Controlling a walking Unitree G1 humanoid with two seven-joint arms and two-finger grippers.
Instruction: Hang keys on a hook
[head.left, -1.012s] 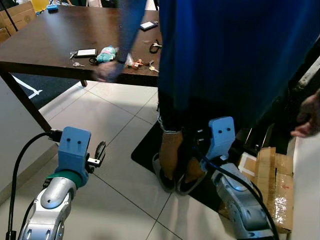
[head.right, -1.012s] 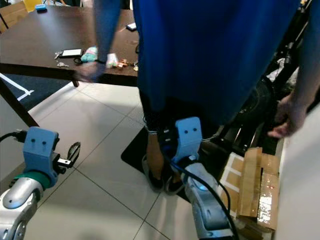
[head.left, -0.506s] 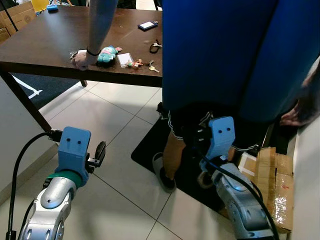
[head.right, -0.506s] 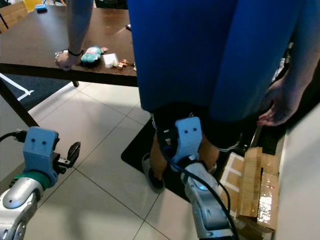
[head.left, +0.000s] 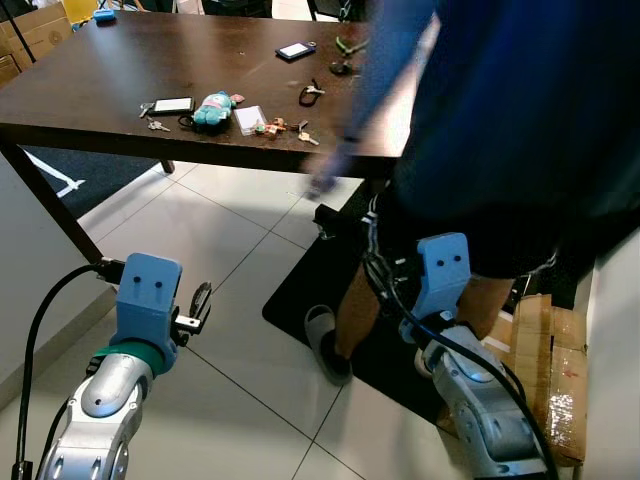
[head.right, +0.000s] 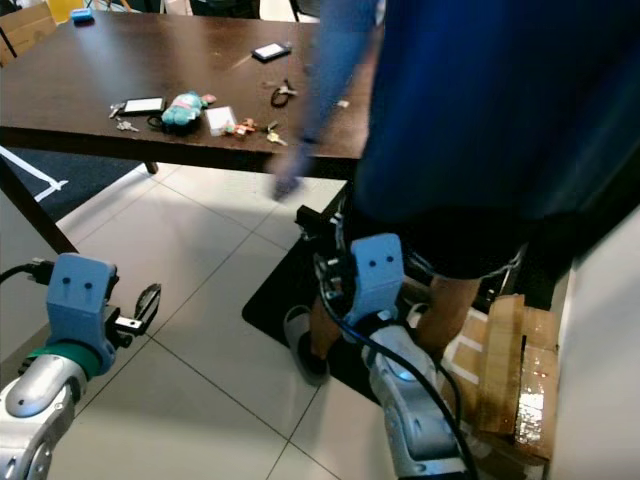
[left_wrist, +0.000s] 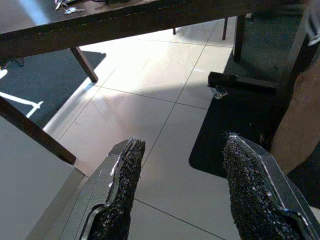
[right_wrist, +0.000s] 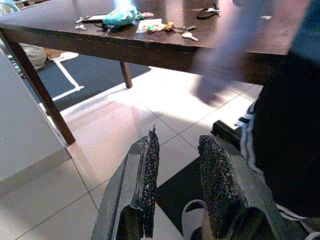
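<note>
A dark counter stands ahead of the robot over a pale tiled floor. Near the counter's front edge lies a row of small things: loose keys at the left end, a black-framed tag just behind them, a teal plush charm beside that, then a white card and a reddish key bunch. Farther back on the counter lie a black key loop and a small dark tag.

A person in a blue top stands at the counter's right end on a black mat, one arm hanging blurred with the hand just below the counter's edge.

The left gripper hangs high over the floor, well short of the counter, its fingers spread and empty. The right gripper is above the counter top's height in front of the person, fingers parted a little, holding nothing. A cardboard box lies right of the mat.
</note>
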